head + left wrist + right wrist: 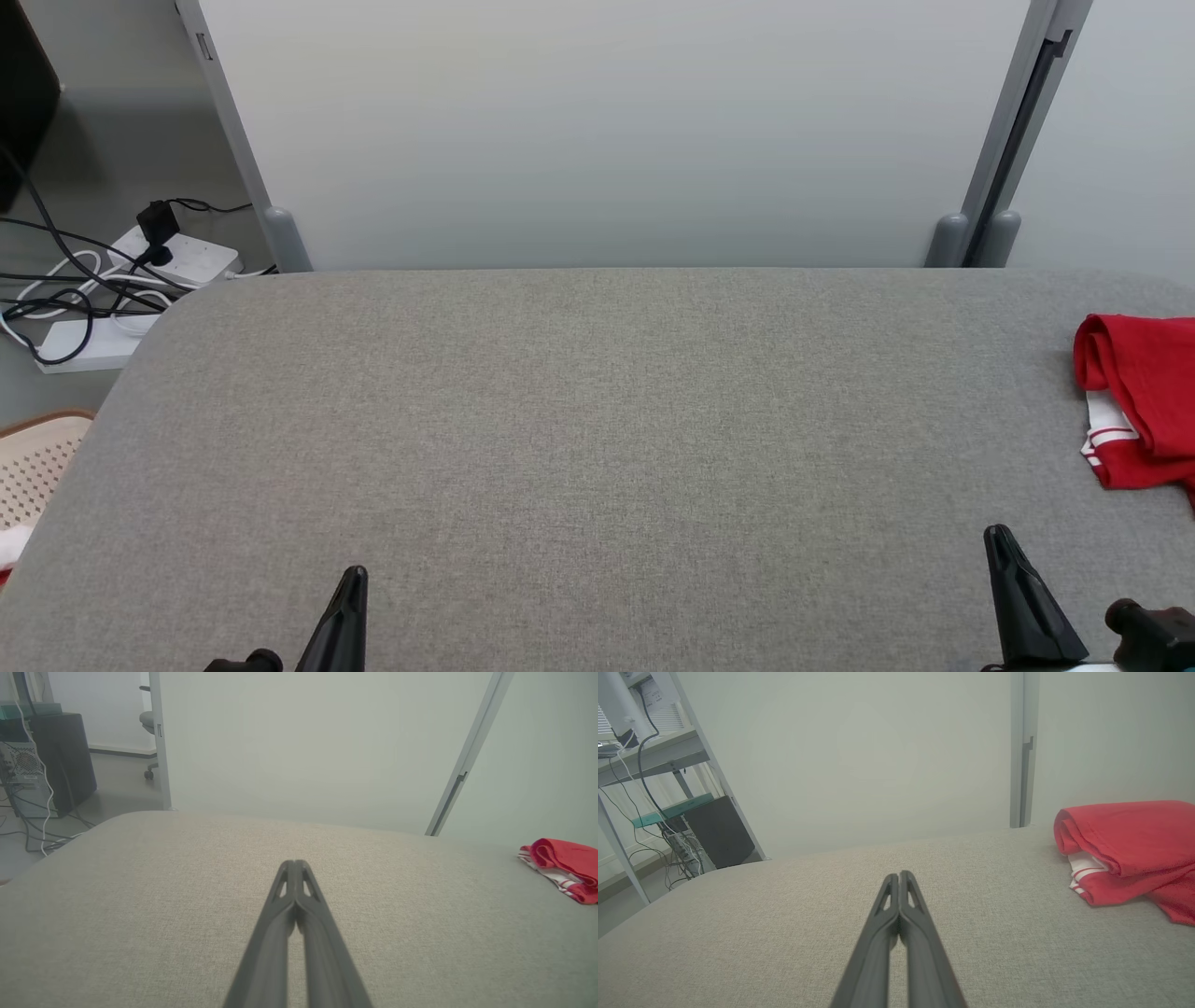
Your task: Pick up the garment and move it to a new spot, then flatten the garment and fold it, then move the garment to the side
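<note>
A red garment (1144, 392) with white striped trim lies folded at the right edge of the grey fabric table (579, 439). It also appears at the far right in the left wrist view as the garment (565, 868), and larger at the right in the right wrist view as the garment (1129, 851). My left gripper (353, 579) rests low at the front left, shut with nothing in it, fingertips pressed together (295, 864). At the front right, my right gripper (999, 539) is likewise shut and holds nothing (899, 876); the garment lies beyond it and to its right.
Power strips and tangled cables (112, 280) lie on the floor at the back left. A pale perforated basket (33, 467) stands by the table's left edge. A white partition (607, 131) with grey posts runs behind the table. A dark computer tower (60, 760) stands left.
</note>
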{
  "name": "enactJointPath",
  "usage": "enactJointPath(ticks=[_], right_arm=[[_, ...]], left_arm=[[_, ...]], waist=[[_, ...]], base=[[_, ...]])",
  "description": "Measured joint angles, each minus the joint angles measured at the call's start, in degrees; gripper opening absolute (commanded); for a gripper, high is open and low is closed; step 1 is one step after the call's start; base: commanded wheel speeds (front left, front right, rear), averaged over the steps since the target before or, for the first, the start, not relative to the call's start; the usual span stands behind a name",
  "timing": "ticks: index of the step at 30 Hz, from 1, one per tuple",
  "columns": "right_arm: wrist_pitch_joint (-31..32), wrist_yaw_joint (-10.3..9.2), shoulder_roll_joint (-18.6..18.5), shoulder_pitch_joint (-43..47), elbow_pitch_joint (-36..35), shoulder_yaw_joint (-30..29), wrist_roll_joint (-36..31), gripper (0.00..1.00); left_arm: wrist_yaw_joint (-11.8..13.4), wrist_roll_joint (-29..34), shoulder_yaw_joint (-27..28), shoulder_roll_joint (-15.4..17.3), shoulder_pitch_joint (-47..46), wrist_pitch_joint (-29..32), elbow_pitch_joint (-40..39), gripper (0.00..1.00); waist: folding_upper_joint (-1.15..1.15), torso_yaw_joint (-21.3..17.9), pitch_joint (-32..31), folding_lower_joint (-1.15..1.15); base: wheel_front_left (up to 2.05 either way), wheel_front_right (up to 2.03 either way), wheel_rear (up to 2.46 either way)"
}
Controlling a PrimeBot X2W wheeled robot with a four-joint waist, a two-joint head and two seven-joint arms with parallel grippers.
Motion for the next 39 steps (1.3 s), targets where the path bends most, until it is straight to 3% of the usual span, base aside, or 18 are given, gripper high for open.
enactJointPath(ticks=[39], right_arm=[[5.89, -0.05, 1.16, -3.53, 2.32, -3.04, 24.40, 0.00]], left_arm=[[-0.87, -25.72, 2.34, 0.03, -3.94, 6.16, 3.14, 0.00]], waist=[[0.00, -0.69, 1.74, -0.01]], base=[[0.00, 0.00, 0.00]])
